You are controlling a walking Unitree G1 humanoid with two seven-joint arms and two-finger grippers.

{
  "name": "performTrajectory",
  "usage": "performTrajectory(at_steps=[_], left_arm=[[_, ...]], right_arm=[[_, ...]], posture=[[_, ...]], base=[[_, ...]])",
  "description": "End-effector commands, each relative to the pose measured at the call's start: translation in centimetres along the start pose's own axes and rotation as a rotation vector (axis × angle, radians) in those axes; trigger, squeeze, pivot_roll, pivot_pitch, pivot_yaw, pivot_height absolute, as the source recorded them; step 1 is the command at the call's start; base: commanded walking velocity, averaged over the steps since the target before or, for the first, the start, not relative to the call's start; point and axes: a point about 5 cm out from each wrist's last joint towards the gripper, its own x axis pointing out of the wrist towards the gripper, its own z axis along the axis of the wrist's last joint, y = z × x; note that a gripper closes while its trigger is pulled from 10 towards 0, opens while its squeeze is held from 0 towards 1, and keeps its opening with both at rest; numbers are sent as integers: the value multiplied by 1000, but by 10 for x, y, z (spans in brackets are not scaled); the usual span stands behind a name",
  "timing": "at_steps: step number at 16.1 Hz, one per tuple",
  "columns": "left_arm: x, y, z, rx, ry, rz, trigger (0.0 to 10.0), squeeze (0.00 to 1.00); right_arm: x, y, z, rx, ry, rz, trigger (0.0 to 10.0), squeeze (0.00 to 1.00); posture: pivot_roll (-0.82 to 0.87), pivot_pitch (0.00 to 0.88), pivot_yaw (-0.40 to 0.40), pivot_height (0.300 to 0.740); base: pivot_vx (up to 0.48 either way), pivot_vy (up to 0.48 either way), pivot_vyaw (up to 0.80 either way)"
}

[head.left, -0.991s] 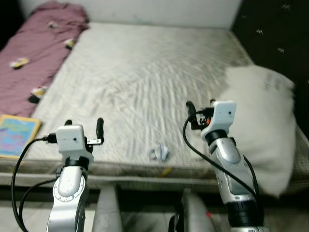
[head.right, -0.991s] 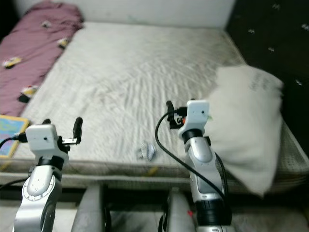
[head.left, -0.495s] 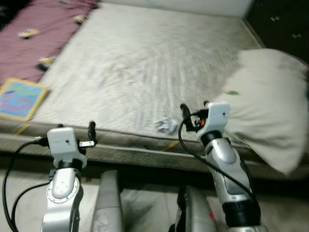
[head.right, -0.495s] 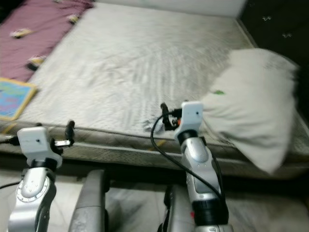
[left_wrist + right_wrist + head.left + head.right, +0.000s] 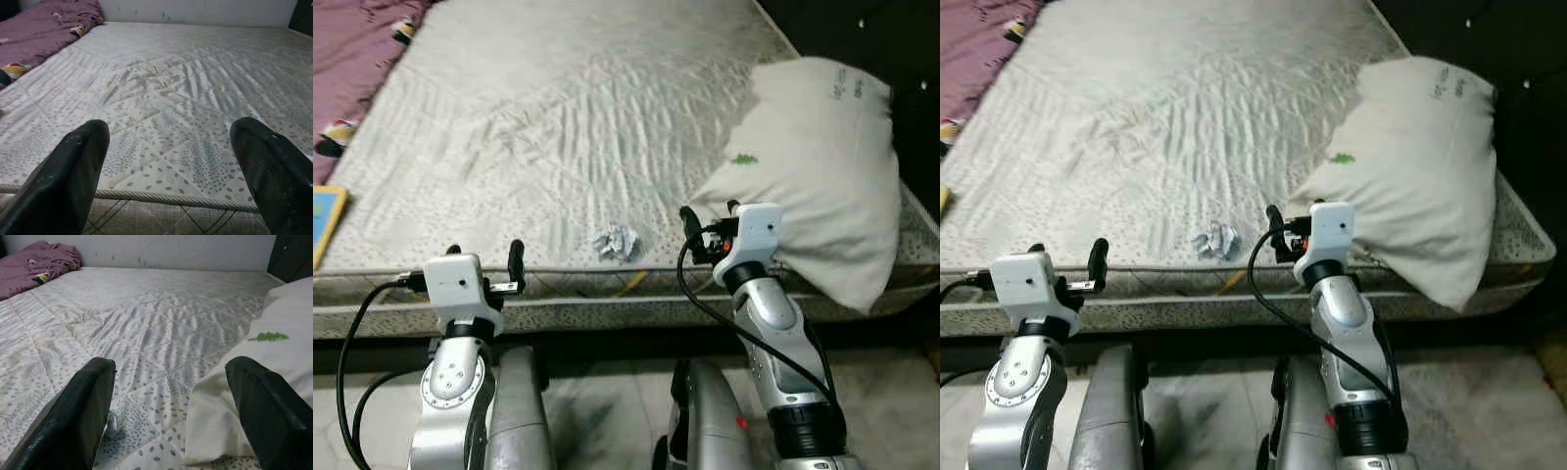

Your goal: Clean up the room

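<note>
A small crumpled paper wad (image 5: pixel 616 241) lies on the bare white mattress (image 5: pixel 558 117) close to its front edge. A big white pillow (image 5: pixel 813 166) with a little green mark lies on the right side of the bed, overhanging the corner. My left gripper (image 5: pixel 484 253) is raised before the bed's front edge, open and holding nothing. My right gripper (image 5: pixel 709 213) is open too, just right of the wad and close to the pillow's near corner. In the right wrist view the wad (image 5: pixel 111 423) peeks out beside one finger (image 5: pixel 73 416), with the pillow (image 5: pixel 283 333) beyond the other.
A purple blanket (image 5: pixel 352 49) with small figures printed on it lies at the bed's far left. A blue book's (image 5: pixel 321 220) corner shows at the left edge. A small yellow stripe shows on the mattress front. Pale floor (image 5: pixel 597 411) lies below.
The whole picture has shifted as the camera moved; the wad and pillow now sit higher and closer in view. Both arms have come lower, still with open fingers.
</note>
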Motion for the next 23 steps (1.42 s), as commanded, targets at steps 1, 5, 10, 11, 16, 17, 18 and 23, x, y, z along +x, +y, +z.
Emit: performTrajectory(at_steps=[1,5,10,11,16,17,18,23], left_arm=[[-2,3,0,2,9,11,10000,0],[-3,2,1,-11,1,0,10000,0],[-1,2,2,-14,-4,-8,10000,0],[-1,2,2,-15,-5,-9,10000,0],[-3,0,2,-15,-6,-9,10000,0],[-4,1,2,-17,-5,-5,10000,0],[-4,2,1,-14,4,3,10000,0],[-23,17,2,56,40,32,10000,0]], right_arm=[[0,2,1,2,5,20,10000,0],[-3,12,-7,-7,56,102,10000,0],[-2,18,-10,-39,72,167,10000,0],[-1,22,-6,-64,49,192,10000,0],[1,28,-7,-57,55,251,10000,0],[2,29,-8,-56,67,261,10000,0],[3,31,-11,-64,84,280,10000,0],[5,45,-39,-137,229,397,10000,0]], posture=[[57,132,-61,502],[55,134,-62,502],[54,135,-61,502],[53,136,-62,502],[60,140,-71,502],[65,142,-73,502],[68,142,-74,502],[155,197,-84,502]], base=[[0,0,0],[0,0,0],[153,0,0],[259,0,800],[269,0,480],[266,0,0],[0,0,0],[0,0,0]])
